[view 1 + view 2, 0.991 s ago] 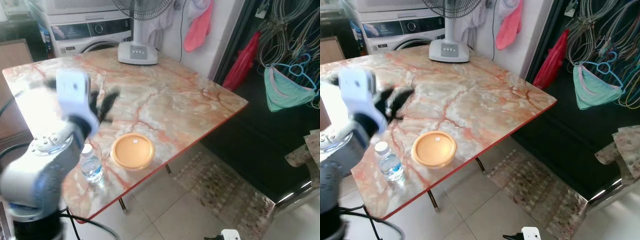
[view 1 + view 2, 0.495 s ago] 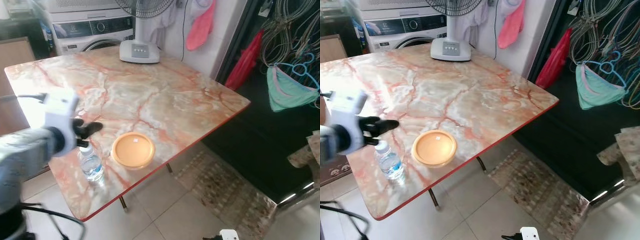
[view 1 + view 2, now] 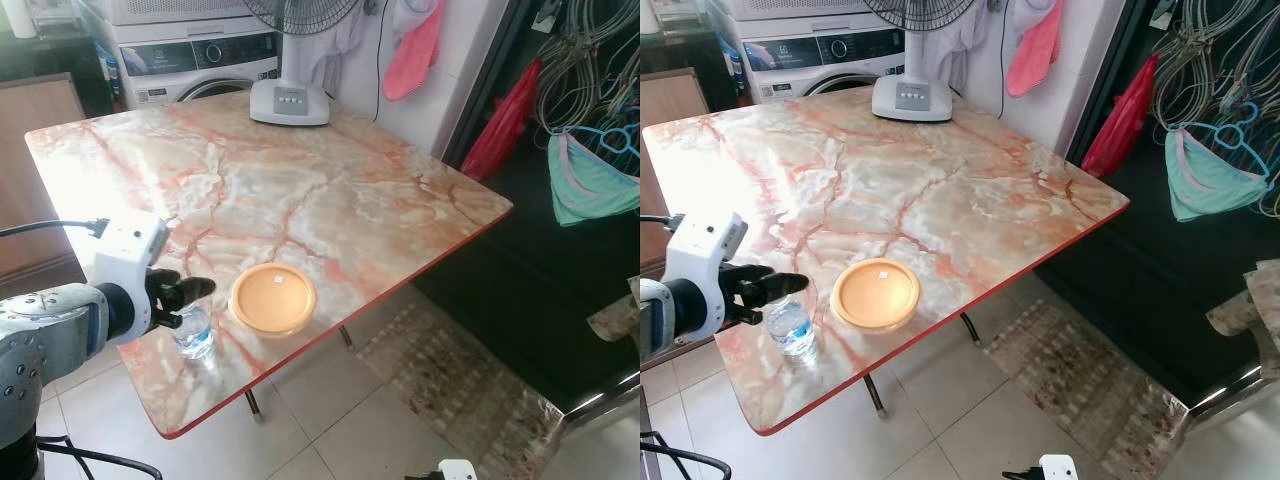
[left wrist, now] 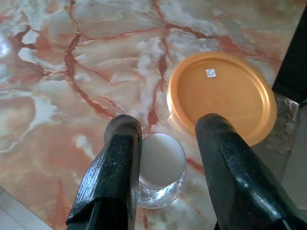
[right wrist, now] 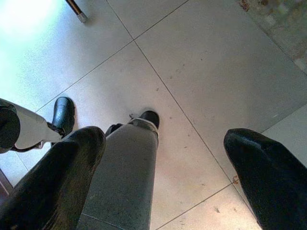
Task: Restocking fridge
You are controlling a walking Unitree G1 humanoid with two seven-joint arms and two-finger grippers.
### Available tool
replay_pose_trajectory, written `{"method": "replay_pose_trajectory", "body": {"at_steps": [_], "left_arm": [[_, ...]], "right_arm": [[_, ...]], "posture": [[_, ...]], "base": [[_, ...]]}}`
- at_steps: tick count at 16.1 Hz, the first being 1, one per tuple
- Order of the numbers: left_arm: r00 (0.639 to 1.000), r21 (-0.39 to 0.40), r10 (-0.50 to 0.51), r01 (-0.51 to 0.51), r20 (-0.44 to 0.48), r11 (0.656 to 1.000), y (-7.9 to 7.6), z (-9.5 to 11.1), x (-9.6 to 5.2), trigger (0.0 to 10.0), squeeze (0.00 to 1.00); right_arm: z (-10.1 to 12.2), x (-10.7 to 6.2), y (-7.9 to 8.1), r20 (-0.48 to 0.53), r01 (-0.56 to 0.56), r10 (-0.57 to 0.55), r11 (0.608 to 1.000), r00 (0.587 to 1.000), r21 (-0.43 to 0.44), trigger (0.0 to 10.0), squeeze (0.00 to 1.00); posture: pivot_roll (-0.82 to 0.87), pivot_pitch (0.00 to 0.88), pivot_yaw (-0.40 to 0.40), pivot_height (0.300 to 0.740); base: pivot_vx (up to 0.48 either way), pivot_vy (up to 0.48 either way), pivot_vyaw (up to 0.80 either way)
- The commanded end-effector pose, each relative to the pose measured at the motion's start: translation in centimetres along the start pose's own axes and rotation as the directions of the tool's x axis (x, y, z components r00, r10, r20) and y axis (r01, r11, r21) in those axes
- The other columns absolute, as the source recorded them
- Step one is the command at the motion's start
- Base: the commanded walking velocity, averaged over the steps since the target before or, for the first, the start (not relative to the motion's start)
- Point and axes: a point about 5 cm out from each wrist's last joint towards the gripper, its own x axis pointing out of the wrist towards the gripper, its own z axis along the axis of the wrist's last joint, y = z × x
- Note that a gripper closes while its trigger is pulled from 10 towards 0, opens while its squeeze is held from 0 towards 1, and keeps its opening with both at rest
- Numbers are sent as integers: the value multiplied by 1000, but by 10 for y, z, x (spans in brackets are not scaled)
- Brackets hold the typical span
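Observation:
A small clear water bottle (image 3: 192, 332) with a white cap (image 4: 162, 160) stands upright near the front left edge of the marble table (image 3: 300, 190). My left gripper (image 4: 169, 125) is open just above it, one black finger (image 4: 120, 163) on each side of the cap, with a gap on the right side only. Beside the bottle lies a round orange container (image 3: 272, 298) with its lid on. My right gripper (image 5: 165, 139) hangs open over the tiled floor beside my own leg.
A white fan base (image 3: 289, 103) stands at the table's far edge, with a washing machine (image 3: 195, 60) behind it. Clothes and hangers (image 3: 590, 170) hang at the right. A patterned mat (image 3: 460, 380) lies on the floor right of the table.
My left arm has come down from above the table, bringing its gripper over the bottle's cap. The camera has shifted slightly; bottle and orange container have stayed put.

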Motion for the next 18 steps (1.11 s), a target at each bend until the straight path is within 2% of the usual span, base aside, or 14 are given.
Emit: {"method": "replay_pose_trajectory", "body": {"at_steps": [1, 12, 13, 15, 16, 18], "left_arm": [[1000, 33, 5, -4, -18, 999, -2, -1, -2, 10000, 0], [994, 51, 89, -86, -59, 995, 6, -8, -4, 10000, 0], [994, 50, 93, -90, -59, 995, 6, -9, -4, 7647, 0], [994, 44, 93, -90, -59, 995, 5, -10, -3, 2039, 0], [994, 40, 91, -88, -62, 995, 4, -11, -2, 0, 0], [994, 35, 89, -87, -63, 996, 4, -11, -1, 0, 0]], "right_arm": [[-1, -2, -4, -5, 5, -5, 1000, 1000, -7, 10000, 0], [-1, -2, -5, -5, 1, -1, 1000, 1000, -9, 10000, 0], [-1, -2, -6, -5, 1, -1, 1000, 1000, -8, 10000, 0], [-1, -2, -6, -6, 0, 0, 1000, 1000, -9, 10000, 0], [-1, -2, -6, -6, -2, 2, 1000, 1000, -10, 10000, 0], [-1, -2, -6, -5, -2, 2, 1000, 1000, -9, 10000, 0]], "posture": [[262, 0, -113, 740], [261, 0, -121, 740], [267, 0, -125, 740], [263, 0, -124, 740], [261, 0, -125, 740], [259, 0, -127, 740]], "base": [[0, 0, 0], [0, 0, 0], [0, 0, 0], [0, 0, 0], [0, 0, 0], [0, 0, 0]]}}
